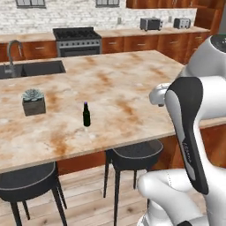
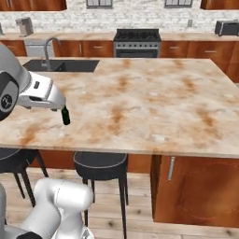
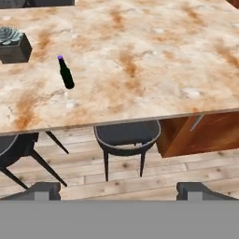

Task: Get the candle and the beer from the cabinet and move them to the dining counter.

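Observation:
The beer [image 1: 86,115], a slim dark bottle with a purple cap, stands upright on the beige marble dining counter [image 1: 132,79] near its front edge. In the right base view the beer [image 2: 66,116] shows just below my white hand, on the dining counter [image 2: 149,93]. In the hand view my gripper [image 3: 120,190] is open with nothing between its fingertips [image 3: 44,189]. It hangs back from the counter's edge, above the wooden floor. There the beer [image 3: 66,73] stands far off at upper left on the dining counter [image 3: 140,46]. The candle is out of view.
A succulent in a dark box [image 1: 33,102] sits left of the bottle. Dark round stools [image 1: 132,152] stand under the counter's front edge. A sink [image 1: 31,68] is set in its far left. Behind are a stove [image 1: 77,39], toasters [image 1: 151,23] and wooden wall cabinets [image 1: 159,3].

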You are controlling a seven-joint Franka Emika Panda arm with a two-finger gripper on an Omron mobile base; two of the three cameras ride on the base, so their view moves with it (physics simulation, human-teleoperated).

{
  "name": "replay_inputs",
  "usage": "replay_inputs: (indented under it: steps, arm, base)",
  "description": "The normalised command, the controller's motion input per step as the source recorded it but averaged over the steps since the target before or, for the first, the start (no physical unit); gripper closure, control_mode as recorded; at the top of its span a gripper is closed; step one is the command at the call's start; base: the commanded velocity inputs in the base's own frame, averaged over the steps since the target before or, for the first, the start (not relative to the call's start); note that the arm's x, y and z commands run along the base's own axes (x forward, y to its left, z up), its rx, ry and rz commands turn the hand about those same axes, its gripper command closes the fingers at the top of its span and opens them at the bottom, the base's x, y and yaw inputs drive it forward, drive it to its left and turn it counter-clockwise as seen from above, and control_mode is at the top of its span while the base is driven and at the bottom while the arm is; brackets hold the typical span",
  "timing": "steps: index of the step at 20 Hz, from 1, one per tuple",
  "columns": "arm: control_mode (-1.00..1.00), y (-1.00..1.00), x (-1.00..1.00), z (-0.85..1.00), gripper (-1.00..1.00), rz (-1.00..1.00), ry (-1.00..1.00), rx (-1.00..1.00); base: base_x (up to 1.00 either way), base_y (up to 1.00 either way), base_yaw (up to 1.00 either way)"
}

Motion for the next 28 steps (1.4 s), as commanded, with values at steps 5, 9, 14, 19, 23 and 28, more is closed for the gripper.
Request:
replay_inputs:
  steps: [5, 9, 14, 19, 23, 28]
  arm:
    - [1.00, 0.00, 0.00, 0.00, -1.00, 0.00, 0.00, 0.00]
    - [1.00, 0.00, 0.00, 0.00, -1.00, 0.00, 0.00, 0.00]
    - [1.00, 0.00, 0.00, 0.00, -1.00, 0.00, 0.00, 0.00]
    - [1.00, 0.00, 0.00, 0.00, -1.00, 0.00, 0.00, 0.00]
    - [1.00, 0.00, 0.00, 0.00, -1.00, 0.00, 0.00, 0.00]
    - [1.00, 0.00, 0.00, 0.00, -1.00, 0.00, 0.00, 0.00]
  base:
    - [-0.51, -1.00, -0.18]
    - [0.00, -1.00, -0.09]
    - [0.00, -1.00, -0.02]
    - [0.00, -1.00, 0.00]
    - [0.00, -1.00, 0.00]
    - [0.09, -1.00, 0.01]
